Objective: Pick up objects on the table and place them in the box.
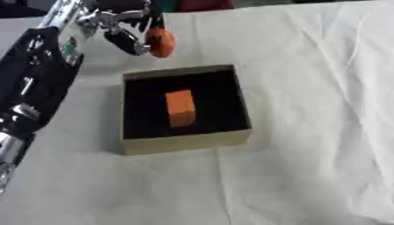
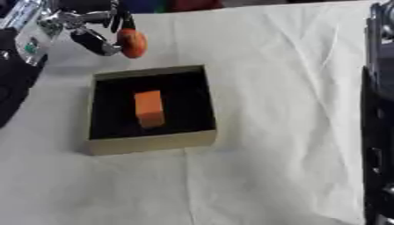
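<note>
A shallow cardboard box (image 1: 184, 141) with a black lining sits on the white cloth left of centre. An orange block (image 1: 180, 107) lies inside it. My left hand (image 1: 127, 34) comes in from the upper left and hovers above the cloth just behind the box's far left corner. Its fingers are curled around a small rounded orange object (image 1: 161, 42). My right arm (image 2: 379, 114) runs down the right edge of the right eye view; its hand does not show.
White wrinkled cloth (image 1: 308, 132) covers the table around the box. Dark and red shapes (image 1: 204, 4) lie along the far edge.
</note>
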Motion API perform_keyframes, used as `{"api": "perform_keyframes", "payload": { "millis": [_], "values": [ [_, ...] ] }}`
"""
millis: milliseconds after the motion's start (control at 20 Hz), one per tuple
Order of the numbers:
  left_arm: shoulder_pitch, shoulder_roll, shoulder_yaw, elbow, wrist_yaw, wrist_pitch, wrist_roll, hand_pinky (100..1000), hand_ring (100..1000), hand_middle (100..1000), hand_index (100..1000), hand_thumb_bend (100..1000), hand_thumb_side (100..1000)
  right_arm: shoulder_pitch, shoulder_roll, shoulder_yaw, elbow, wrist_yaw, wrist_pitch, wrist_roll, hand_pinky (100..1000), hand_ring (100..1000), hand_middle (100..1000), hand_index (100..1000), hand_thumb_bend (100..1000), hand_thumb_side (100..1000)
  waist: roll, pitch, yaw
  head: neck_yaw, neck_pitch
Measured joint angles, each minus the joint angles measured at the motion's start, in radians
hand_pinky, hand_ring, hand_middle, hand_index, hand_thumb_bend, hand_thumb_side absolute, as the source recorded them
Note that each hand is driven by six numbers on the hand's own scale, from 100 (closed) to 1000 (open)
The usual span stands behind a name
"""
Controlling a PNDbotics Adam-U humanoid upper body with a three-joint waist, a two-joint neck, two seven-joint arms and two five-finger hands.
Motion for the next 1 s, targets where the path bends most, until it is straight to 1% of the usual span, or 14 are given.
{"api": "perform_keyframes", "payload": {
  "millis": [200, 400, 600, 800, 1000],
  "values": [
    [0.008, 0.016, -0.027, -0.09, 0.065, 0.005, 0.002, 425, 468, 489, 664, 100, 165, 0.01, 0.0, -0.003, -0.001, 0.002, 0.001, -0.004, 818, 767, 669, 773, 100, 1000, -0.001, -0.013, 0.011, -0.003, 0.01],
    [0.042, 0.044, -0.07, -0.209, 0.153, 0.017, -0.017, 430, 471, 490, 667, 100, 179, 0.018, 0.001, -0.005, -0.005, 0.004, 0.002, -0.005, 818, 767, 669, 773, 100, 1000, -0.004, -0.028, 0.022, -0.01, 0.025],
    [0.082, 0.064, -0.11, -0.307, 0.241, 0.049, -0.054, 427, 467, 486, 669, 100, 239, 0.023, 0.009, -0.005, -0.006, 0.005, 0.002, -0.005, 818, 767, 669, 773, 100, 1000, -0.009, -0.035, 0.027, -0.015, 0.035],
    [0.112, 0.069, -0.146, -0.363, 0.318, 0.084, -0.099, 430, 467, 487, 673, 100, 274, 0.025, 0.01, -0.005, -0.006, 0.005, 0.002, -0.005, 818, 767, 668, 773, 100, 1000, -0.016, -0.035, 0.028, -0.017, 0.042],
    [0.131, 0.067, -0.184, -0.377, 0.366, 0.107, -0.149, 432, 468, 488, 675, 100, 311, 0.025, 0.017, -0.005, -0.007, 0.005, 0.002, -0.005, 818, 767, 670, 772, 100, 1000, -0.017, -0.035, 0.028, -0.017, 0.047]
  ]
}}
